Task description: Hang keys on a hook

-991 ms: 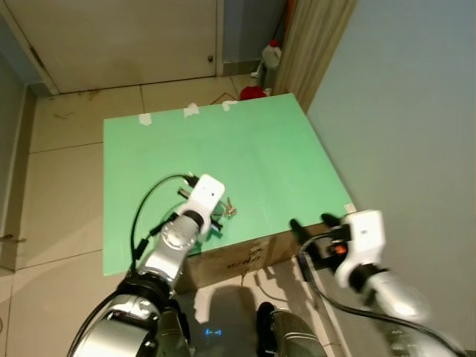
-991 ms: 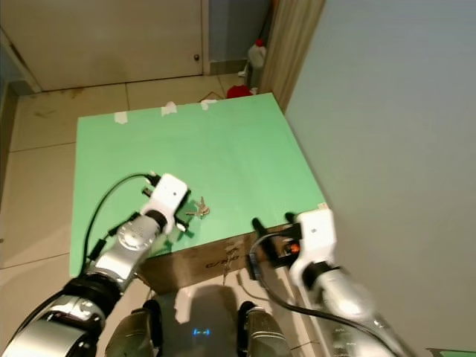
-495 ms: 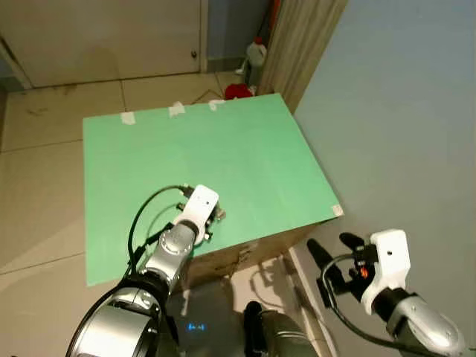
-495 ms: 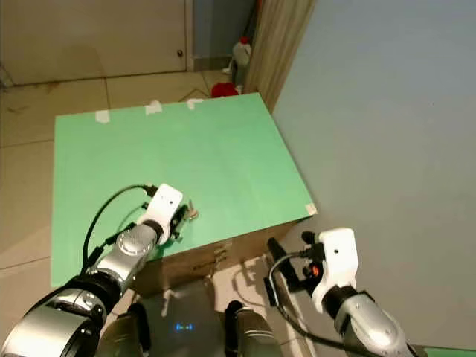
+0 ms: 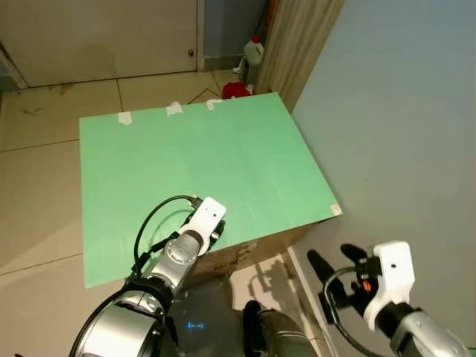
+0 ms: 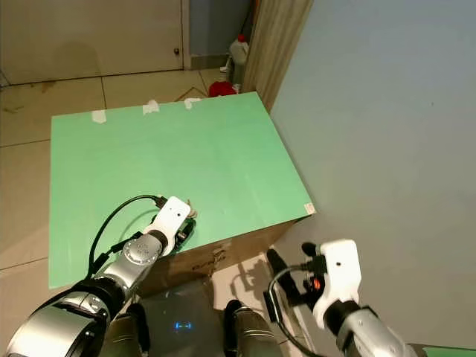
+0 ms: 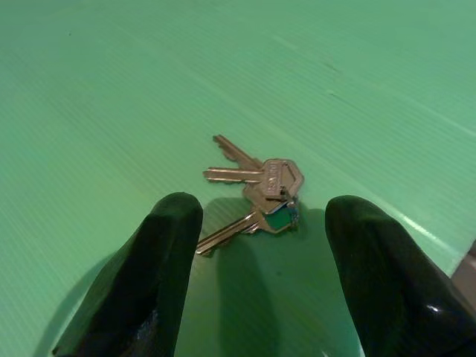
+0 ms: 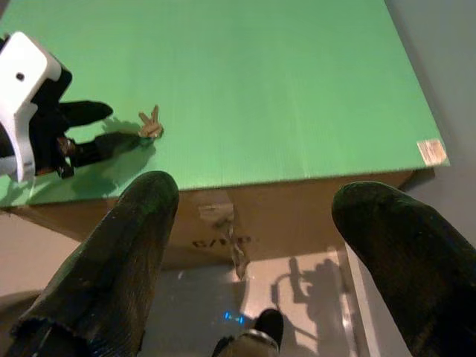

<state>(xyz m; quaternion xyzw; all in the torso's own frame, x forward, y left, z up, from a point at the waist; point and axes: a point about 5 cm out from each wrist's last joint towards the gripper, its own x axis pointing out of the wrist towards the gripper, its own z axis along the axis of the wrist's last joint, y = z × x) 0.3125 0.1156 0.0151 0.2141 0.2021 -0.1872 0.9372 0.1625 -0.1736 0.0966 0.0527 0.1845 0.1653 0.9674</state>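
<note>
Since the earlier frames the right gripper (image 6: 286, 279) has stayed at about the same height, short of the front edge of the box, its fingers spread wide with nothing between them. Left gripper (image 7: 256, 245) hangs just above the keys (image 7: 256, 190), fingers apart on either side, not touching them. These flat metal keys, one with a green head, lie near the front edge of the smooth, finely ribbed green sheet (image 5: 216, 152) covering a brown cardboard box (image 8: 297, 216). Beyond it stand a white bottle (image 5: 253, 53), a red object (image 5: 235, 91) and a wood-grain panel.
</note>
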